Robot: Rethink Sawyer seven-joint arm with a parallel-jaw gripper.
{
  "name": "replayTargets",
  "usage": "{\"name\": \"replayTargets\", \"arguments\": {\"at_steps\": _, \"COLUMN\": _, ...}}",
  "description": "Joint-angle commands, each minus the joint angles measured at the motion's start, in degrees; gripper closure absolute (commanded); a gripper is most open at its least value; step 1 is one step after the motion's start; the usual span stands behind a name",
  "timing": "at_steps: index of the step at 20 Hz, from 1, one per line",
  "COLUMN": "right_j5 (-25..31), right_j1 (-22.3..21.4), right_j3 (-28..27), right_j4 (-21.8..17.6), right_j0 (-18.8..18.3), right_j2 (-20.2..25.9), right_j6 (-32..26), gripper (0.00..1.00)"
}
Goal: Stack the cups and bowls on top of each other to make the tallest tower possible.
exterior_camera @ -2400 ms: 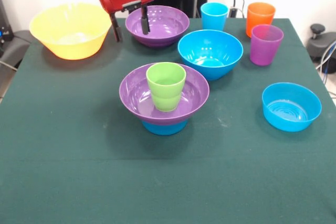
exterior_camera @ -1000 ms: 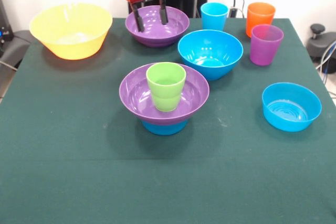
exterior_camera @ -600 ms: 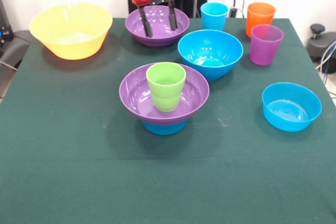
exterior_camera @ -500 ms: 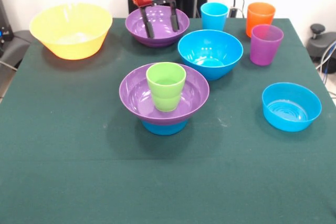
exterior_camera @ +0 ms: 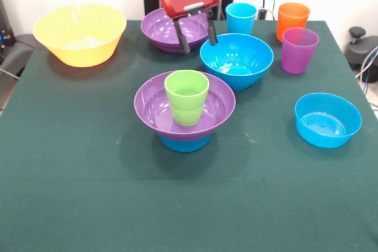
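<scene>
Building so far: the tower [exterior_camera: 185, 110] sits mid-table — a small blue bowl [exterior_camera: 185, 143] upright at the bottom, a wide purple bowl [exterior_camera: 158, 110] on it, and the lime green cup [exterior_camera: 186, 96] standing upright inside that.

Handling guess: all of it is glossy thin plastic — light, stiff, slick. Nothing fragile, but a side pinch on a curved wall could slip, and a light bowl may skid if nudged. Best hold on a bowl is probably one finger inside and one outside the rim; cups can be pinched across the rim or around the body.

The gripper [exterior_camera: 196, 36] is open and empty, fingers spread, hanging over the gap between the second purple bowl [exterior_camera: 162, 29] and the large blue bowl [exterior_camera: 236, 57], one fingertip near each rim. Can't tell which one it's going for.

Spare parts: the yellow bowl [exterior_camera: 80, 32] sits at the far-left corner of the table [exterior_camera: 88, 193]; the light blue cup [exterior_camera: 241, 17], orange cup [exterior_camera: 293, 20] and purple cup [exterior_camera: 299, 49] stand upright toward the back right; another small blue bowl [exterior_camera: 327, 120] sits at the right, well apart.

Risk: the green cup makes a narrow seat, so a wide bowl on it would likely wobble.
</scene>
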Motion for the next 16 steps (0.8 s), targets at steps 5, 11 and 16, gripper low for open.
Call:
{"name": "replayTargets", "arguments": {"at_steps": 5, "right_j5": -2.96, "right_j1": 6.36, "right_j3": -2.7, "right_j4": -2.18, "right_j0": 4.49, "right_j2": -1.61, "right_j6": 8.58, "gripper": 0.0}}
{"name": "replayTargets", "arguments": {"at_steps": 11, "right_j5": -0.61, "right_j1": 5.92, "right_j3": -4.18, "right_j4": -2.29, "right_j0": 6.96, "right_j2": -5.38, "right_j6": 7.87, "gripper": 0.0}}
{"name": "replayTargets", "arguments": {"at_steps": 16, "right_j5": 0.44, "right_j1": 6.12, "right_j3": -5.34, "right_j4": -2.85, "right_j0": 7.81, "right_j2": -7.63, "right_j6": 6.66, "gripper": 0.0}}
